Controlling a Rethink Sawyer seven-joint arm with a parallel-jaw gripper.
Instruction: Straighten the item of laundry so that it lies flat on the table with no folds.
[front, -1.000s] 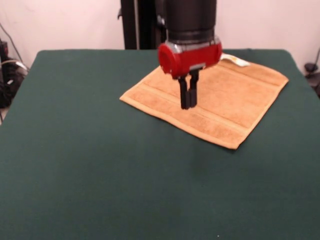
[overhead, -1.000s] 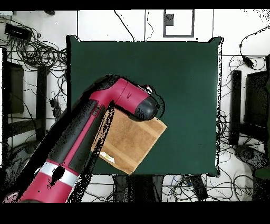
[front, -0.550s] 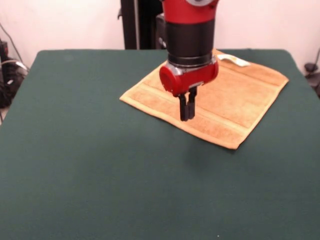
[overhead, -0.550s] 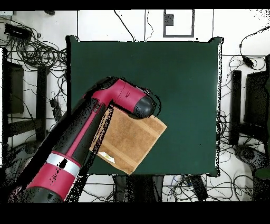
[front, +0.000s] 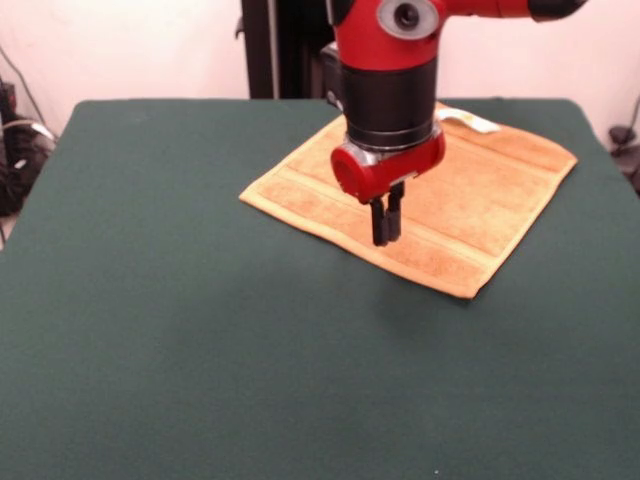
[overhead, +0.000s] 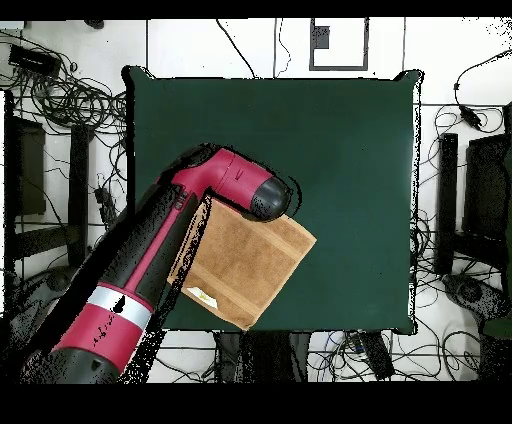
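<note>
Arm (front: 390, 80) dropped lower w/ jaws closed, empty, over flat towel (front: 480, 200).

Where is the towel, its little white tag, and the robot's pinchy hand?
towel (front: 480, 200), front view, on its bare middle right of the arm.
white label (front: 468, 120), front view, at the towel's far corner.
gripper (front: 385, 236), front view, between its black fingertips.

No readable text anywhere; the small white label (front: 468, 120) on the towel (front: 470, 200) shows no legible print.
</note>
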